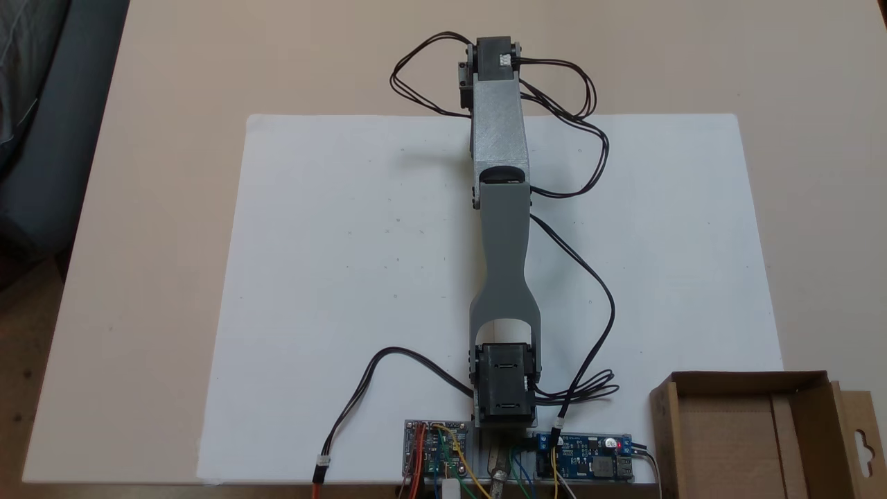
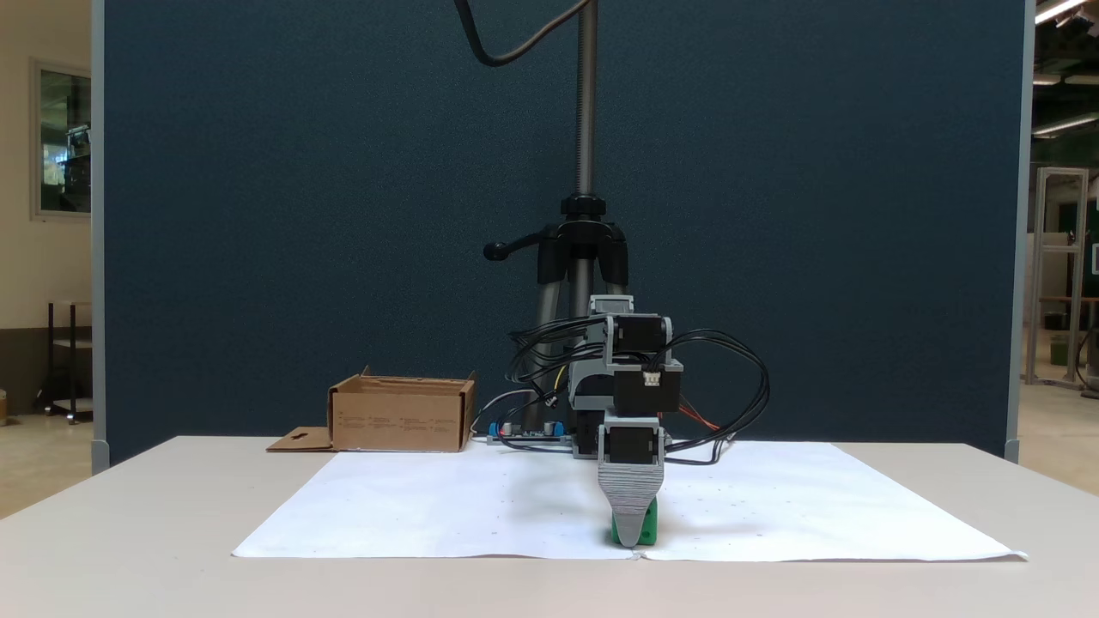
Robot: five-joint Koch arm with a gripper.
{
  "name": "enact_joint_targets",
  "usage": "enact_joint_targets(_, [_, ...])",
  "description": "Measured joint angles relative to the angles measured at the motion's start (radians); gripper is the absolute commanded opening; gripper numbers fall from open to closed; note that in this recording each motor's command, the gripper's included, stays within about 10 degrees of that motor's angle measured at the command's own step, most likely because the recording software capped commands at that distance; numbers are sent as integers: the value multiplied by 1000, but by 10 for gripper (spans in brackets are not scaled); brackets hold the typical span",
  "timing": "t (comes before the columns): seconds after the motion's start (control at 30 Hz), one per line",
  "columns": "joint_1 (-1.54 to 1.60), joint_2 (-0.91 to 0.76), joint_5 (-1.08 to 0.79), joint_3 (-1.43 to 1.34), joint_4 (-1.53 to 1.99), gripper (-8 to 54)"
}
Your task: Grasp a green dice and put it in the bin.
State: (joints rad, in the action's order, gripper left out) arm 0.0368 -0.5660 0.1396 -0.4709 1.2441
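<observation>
One small bright green plastic cube, the green dice (image 2: 650, 521), sits at the near edge of the white paper sheet (image 2: 446, 506) in a fixed view taken at table height, with the ribbed grey printed gripper (image 2: 634, 539) lowered straight in front of it so that green shows only at either side of the grey tip. The two jaws lie one behind the other from this camera, so I cannot tell whether they are spread or pinching the cube, nor whether they touch it. Above the gripper stand the black servo blocks and looping black cables of the grey arm (image 1: 500, 201), which in the downward-looking fixed view stretches fully out across the sheet from its base (image 1: 504, 391). Beside the base lie two small circuit boards, one greenish (image 1: 436, 449) and one blue (image 1: 589, 457). Farther back, well apart from the dice, rests the bin (image 1: 755, 443), a brown corrugated cardboard box with low walls and a flap with a hang-hole cutout. Behind everything stands a black tripod (image 2: 584, 240) before a dark blue partition (image 2: 300, 215).
</observation>
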Motion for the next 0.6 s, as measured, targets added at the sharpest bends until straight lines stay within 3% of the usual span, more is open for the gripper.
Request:
enact_joint_targets(0.4, [-14,0,0,-2,-2,119])
enact_joint_targets(0.6, [-80,-160,0,-209,-11,119])
